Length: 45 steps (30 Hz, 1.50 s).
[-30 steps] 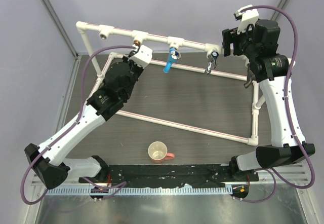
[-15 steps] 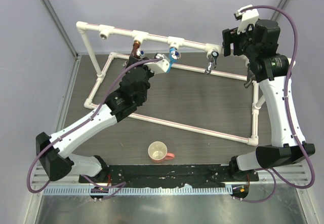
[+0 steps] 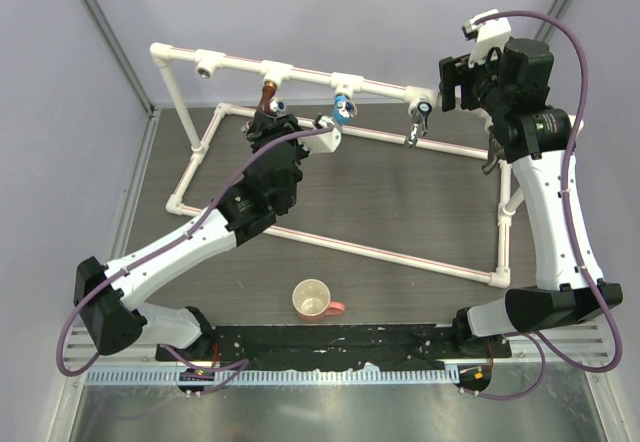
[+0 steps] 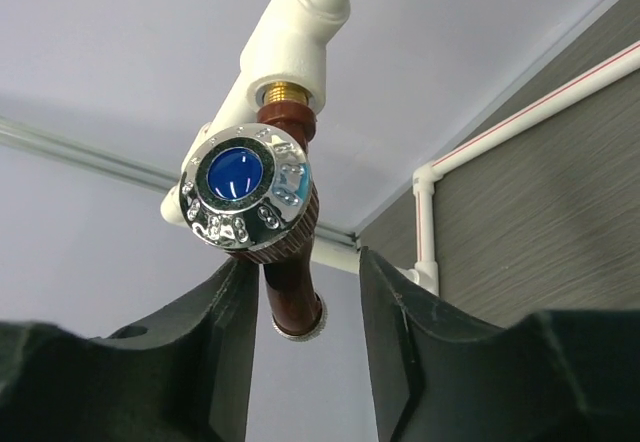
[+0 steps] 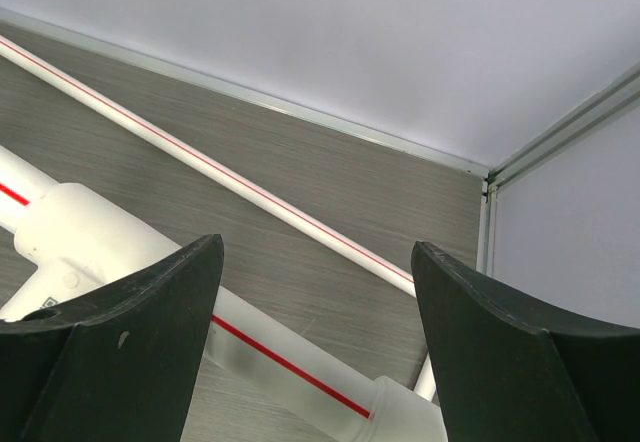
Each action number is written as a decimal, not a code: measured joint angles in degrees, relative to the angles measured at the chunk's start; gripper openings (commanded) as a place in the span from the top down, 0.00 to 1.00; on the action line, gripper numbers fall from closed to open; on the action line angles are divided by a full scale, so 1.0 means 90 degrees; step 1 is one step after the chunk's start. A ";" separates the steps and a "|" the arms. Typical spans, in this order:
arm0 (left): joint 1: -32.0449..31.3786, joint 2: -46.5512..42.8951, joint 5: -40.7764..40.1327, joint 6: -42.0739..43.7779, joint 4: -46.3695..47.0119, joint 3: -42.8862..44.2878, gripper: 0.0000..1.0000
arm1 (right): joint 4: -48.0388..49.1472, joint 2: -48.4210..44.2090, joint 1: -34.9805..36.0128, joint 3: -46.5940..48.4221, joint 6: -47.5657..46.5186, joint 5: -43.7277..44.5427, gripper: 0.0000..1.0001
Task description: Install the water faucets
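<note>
Above dark wood-grain table (image 3: 400, 192), L end effector (image 4: 308, 262) ajar round copper faucet (image 4: 288, 127), R (image 5: 315, 248) wide.

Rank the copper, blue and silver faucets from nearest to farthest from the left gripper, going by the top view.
1. Copper faucet: between the fingers of the left gripper.
2. Blue faucet: next one to the right.
3. Silver faucet: farthest right.

1. A robot test lab: a left arm (image 3: 190, 242) and a right arm (image 3: 555, 222) are bolted at the worktop (image 3: 400, 192) edge.
2. Plain panel walls (image 3: 350, 2) in metal posts (image 3: 105, 32) enclose it.
3. A free-standing pipe frame (image 3: 300, 67) carries taps (image 3: 343, 107).
</note>
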 measured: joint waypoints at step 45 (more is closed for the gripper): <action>0.4364 -0.2497 0.5765 -1.4804 0.0546 -0.2691 0.00 | -0.0017 -0.0002 0.0032 0.0000 0.0000 -0.0012 0.17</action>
